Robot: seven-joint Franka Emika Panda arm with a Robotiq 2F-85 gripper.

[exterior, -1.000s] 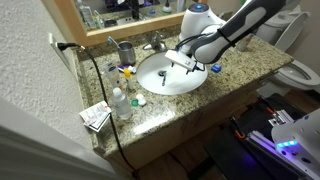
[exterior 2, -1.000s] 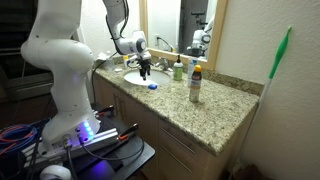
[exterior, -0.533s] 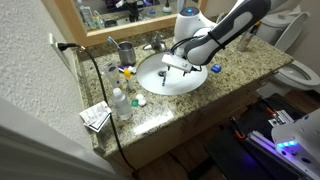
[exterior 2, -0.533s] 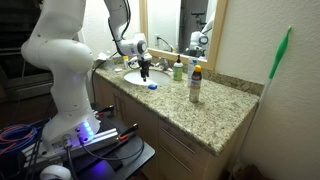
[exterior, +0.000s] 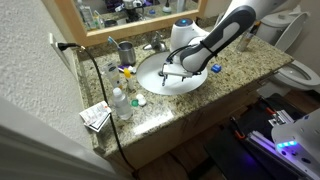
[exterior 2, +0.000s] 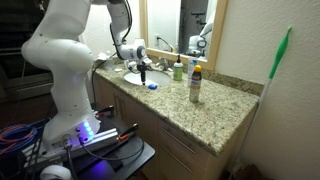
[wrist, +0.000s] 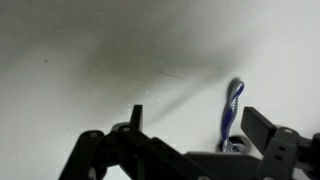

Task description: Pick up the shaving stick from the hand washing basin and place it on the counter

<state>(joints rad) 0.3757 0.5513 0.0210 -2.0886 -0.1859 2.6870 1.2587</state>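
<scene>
Razor (wrist: 232,108): one, blue and white, lying flat on the white floor of the basin (wrist: 90,50) in the wrist view. It lies lengthwise, pointing away from the camera. The gripper (wrist: 195,116) hangs over it with its two fingers (wrist: 135,120) spread wide and nothing clamped. The razor lies in the gap between them, close to the finger at the picture's right side. Whether it touches that finger I cannot tell.

In both exterior views the single arm (exterior: 225,28) bends down from the counter's front side, and the gripper (exterior: 169,72) is low over the basin (exterior: 150,68). From the side, the gripper (exterior 2: 143,71) is still above the rim of the basin (exterior 2: 132,78). The razor shows as a small dark shape by the drain in the first exterior view.

One faucet (exterior: 155,43) stands behind the basin, and one cup (exterior: 126,50) holding tall items is beside it. One small blue item (exterior 2: 152,86) lies on the granite counter (exterior 2: 215,115) just beside the basin. Past it stand a green bottle (exterior 2: 178,69) and an orange-capped spray can, near each other but apart. One black cable (exterior: 100,95) runs across the counter's end and down its front.
</scene>
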